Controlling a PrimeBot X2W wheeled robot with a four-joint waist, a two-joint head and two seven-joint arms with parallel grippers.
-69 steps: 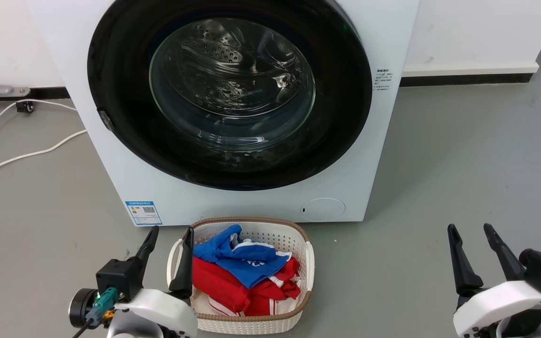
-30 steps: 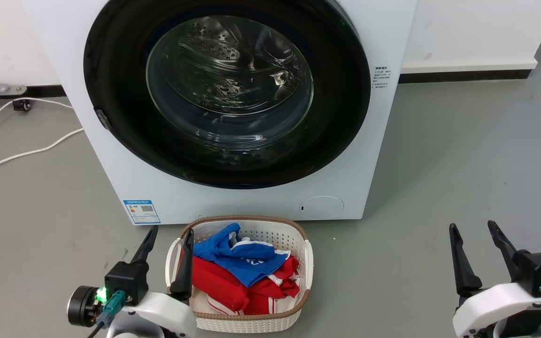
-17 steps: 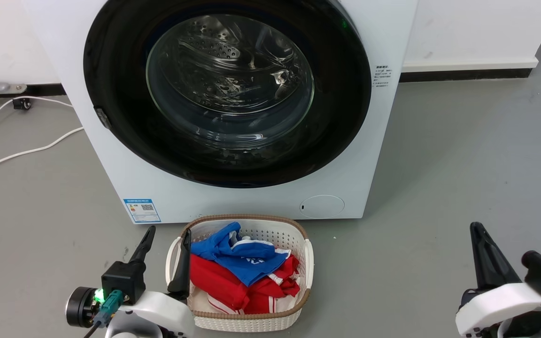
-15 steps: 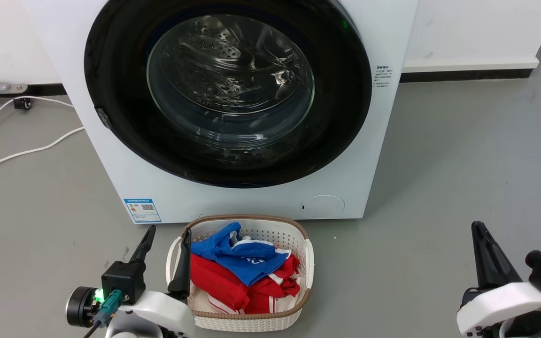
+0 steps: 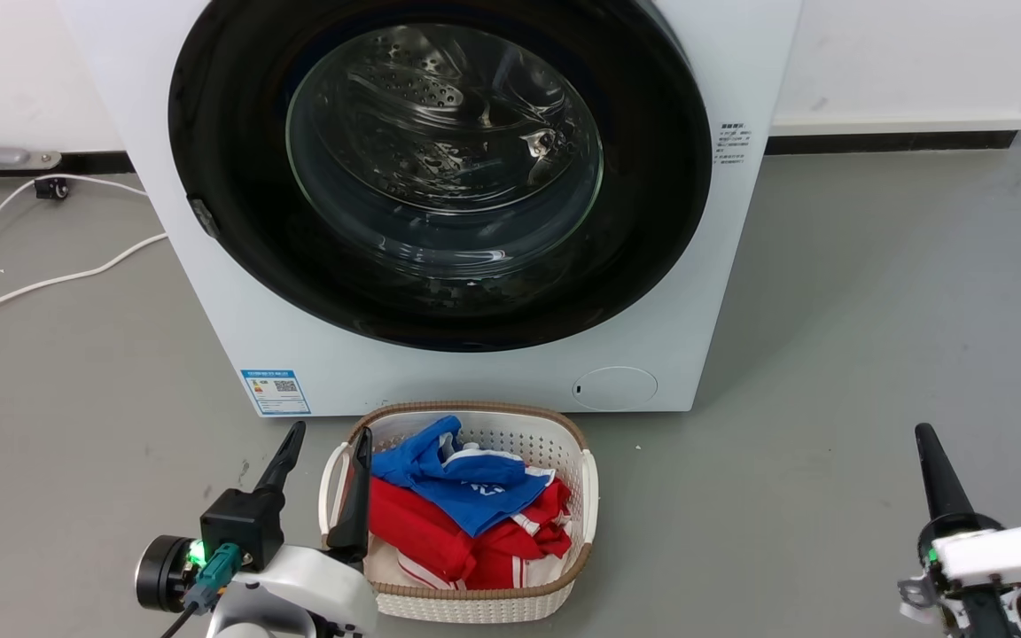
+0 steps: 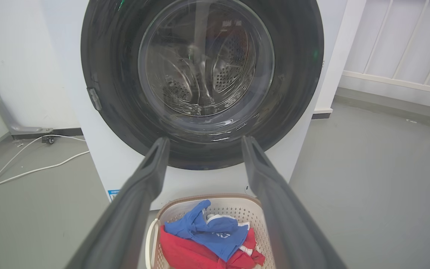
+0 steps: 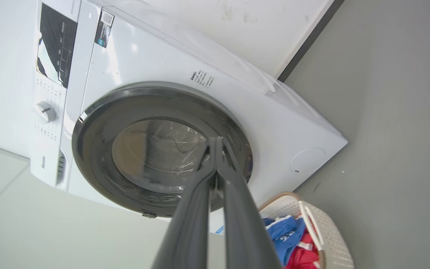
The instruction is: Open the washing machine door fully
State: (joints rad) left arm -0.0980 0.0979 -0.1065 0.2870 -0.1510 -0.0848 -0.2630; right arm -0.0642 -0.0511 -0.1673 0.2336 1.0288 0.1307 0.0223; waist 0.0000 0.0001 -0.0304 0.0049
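Door [image 5: 440, 168] is shut, flush on the washing machine [image 5: 440, 381] front, at 12 o'clock in head view. The steel drum shows through its glass centre. Small latch tab [image 5: 203, 217] on the door rim at its 9 o'clock. Blue label [image 5: 276, 392] on the machine face at the door's 7 o'clock, round cap [image 5: 614, 388] at its 5 o'clock.

Left hand [image 5: 331, 430] at 7 o'clock in head view, fingers spread, pointing at the machine, well above the floor [image 5: 830, 354]. Its inner finger overlaps the basket [image 5: 586, 496] rim in head view but is well above it. In left wrist view the spread fingers frame the door's lower edge.

Right hand [image 5: 924, 431] at 5 o'clock, fingers pressed together tip to tip, well apart from the machine. Right wrist view is rolled; there the tips sit over the edge of the glass.

Basket at 6 o'clock, on the floor just in front of the machine, blue garment [image 5: 466, 483] on top of red clothes [image 5: 440, 540]. White cable [image 5: 50, 283] on the floor at 9 o'clock.
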